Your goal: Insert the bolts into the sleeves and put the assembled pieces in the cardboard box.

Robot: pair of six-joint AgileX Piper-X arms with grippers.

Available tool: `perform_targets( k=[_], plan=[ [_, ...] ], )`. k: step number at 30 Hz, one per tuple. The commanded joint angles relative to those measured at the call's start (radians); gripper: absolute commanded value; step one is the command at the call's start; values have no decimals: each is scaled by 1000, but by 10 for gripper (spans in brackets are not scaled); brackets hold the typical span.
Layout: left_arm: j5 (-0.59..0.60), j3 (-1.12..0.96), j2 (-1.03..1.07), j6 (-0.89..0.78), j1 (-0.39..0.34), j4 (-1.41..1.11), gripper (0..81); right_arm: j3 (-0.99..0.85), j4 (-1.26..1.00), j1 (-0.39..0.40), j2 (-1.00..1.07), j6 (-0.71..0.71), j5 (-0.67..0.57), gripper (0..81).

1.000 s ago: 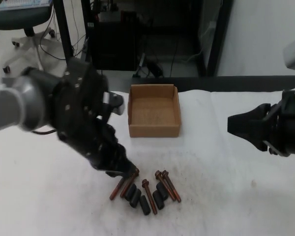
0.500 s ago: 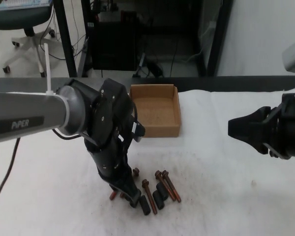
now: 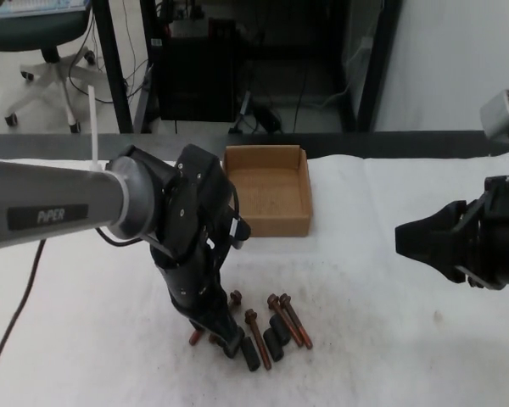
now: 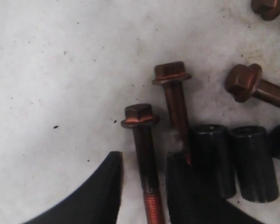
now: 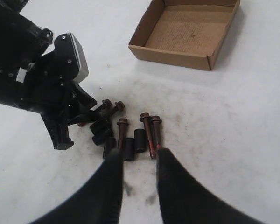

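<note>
A white-covered bench (image 3: 390, 356) carries an open cardboard box (image 3: 266, 225) near the middle of its far edge, with copper-coloured bolts (image 3: 294, 322) and black sleeves (image 3: 274, 343) clustered toward its near edge.

We see coppery hex-head bolts (image 3: 257, 337) lying flat in a loose cluster on the white cloth (image 3: 390, 339), heads mostly toward the box (image 3: 265, 225). Short black sleeves (image 3: 274, 343) lie on their sides among the shanks, hollow ends open, separate from the bolts. The brown cardboard box sits upright and open-topped, farther back, apart from the cluster.
</note>
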Motion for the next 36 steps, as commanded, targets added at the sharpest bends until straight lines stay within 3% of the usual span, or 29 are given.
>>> perform_targets(
  k=[1,36],
  plan=[
    [-9,-10,16,-9,2,-11,308,-10,13,1,-2,-10,-7,249],
    [13,-10,37,-77,16,-64,308,-10,55,1,-2,-10,31,249]
  ],
)
